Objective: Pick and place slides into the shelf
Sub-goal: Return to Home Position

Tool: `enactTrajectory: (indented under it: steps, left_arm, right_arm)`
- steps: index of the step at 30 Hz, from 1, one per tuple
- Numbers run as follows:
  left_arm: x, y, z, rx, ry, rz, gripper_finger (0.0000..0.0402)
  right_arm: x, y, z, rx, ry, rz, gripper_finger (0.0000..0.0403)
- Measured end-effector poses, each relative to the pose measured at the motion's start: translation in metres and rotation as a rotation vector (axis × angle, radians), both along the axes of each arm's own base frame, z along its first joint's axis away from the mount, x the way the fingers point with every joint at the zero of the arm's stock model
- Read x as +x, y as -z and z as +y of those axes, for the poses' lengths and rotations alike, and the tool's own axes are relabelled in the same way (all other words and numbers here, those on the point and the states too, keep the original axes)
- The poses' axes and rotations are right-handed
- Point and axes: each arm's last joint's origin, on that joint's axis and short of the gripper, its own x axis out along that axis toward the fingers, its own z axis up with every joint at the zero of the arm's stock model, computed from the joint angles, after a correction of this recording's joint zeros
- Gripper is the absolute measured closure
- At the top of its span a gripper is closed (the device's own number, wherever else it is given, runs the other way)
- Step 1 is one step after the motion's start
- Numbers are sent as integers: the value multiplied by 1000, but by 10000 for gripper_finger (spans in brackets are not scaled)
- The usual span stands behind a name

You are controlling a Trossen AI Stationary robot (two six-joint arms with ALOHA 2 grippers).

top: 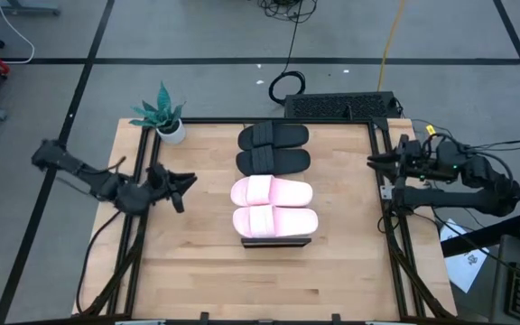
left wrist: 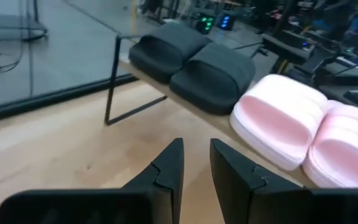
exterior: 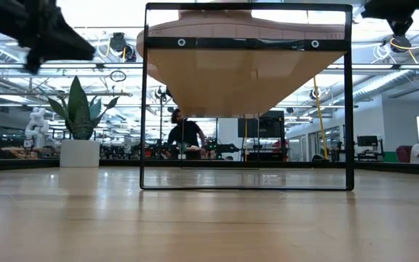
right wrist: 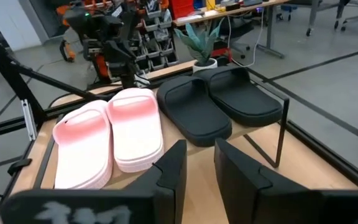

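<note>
Four slides (top: 273, 191) lie side by side on the shelf (top: 276, 242), between the left tool (top: 186, 188) and the right tool (top: 373, 162) and well apart from both. Each tool hovers near its own side of the tabletop (top: 242, 280), fingers narrowly parted and gripping nothing. We judge the slides light, foam-soft, slightly grippy and not fragile. Should one need shifting, we would pinch its wide strap or the sole's side edge, expecting some flex.
</note>
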Motion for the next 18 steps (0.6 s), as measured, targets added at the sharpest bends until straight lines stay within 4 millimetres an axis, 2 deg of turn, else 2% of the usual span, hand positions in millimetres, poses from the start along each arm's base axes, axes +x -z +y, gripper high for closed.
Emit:
enactTrajectory:
  steps: [6, 11, 14, 18]
  left_arm:
    - [0, 15, 30, -14, 47, -17, 325]
    - [-5, 8, 43, 8, 130, -104, 325]
    - [-3, 13, 48, 10, 190, -105, 325]
    - [-2, 20, 52, -35, 199, -61, 325]
  right_arm:
    - [-5, 0, 1, -3, -1, -24, 330]
    - [-6, 4, 2, -21, -35, -90, 330]
    - [0, 15, 2, -32, -61, -117, 330]
    - [12, 43, 0, 0, -55, -76, 330]
